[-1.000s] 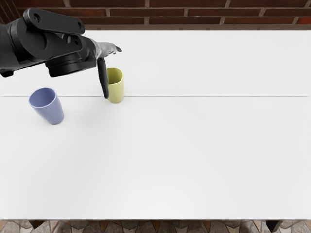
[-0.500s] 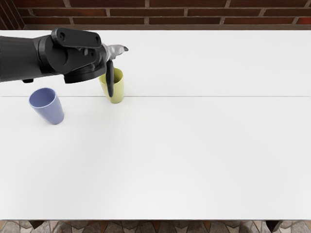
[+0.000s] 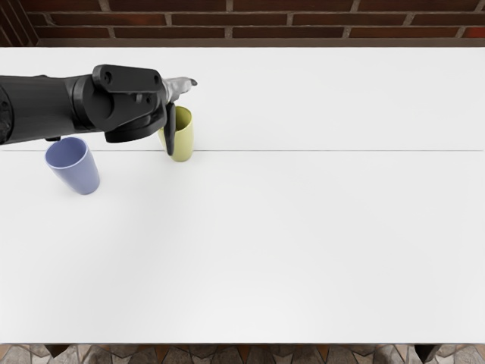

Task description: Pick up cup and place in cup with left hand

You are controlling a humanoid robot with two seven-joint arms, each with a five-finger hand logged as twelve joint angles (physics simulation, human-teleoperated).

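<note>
From where I'm standing, with the brick wall point(image 3: 303, 20) at twelve, the yellow-green cup point(image 3: 182, 144) sits upright around half past ten from the middle of the white table point(image 3: 303, 243). The left hand point(image 3: 175, 91) is right at it, open, one dark finger point(image 3: 170, 133) pointing to six across the cup's near side, pale ones toward two; I can't tell if they touch. The blue cup point(image 3: 79, 173) stands at about half past eight from its mate.

The black, rounded, jointed left arm point(image 3: 45, 106) has small circular fittings point(image 3: 107, 76). Its 3 o'clock end is a silver-and-black hand point(image 3: 176, 89).
</note>
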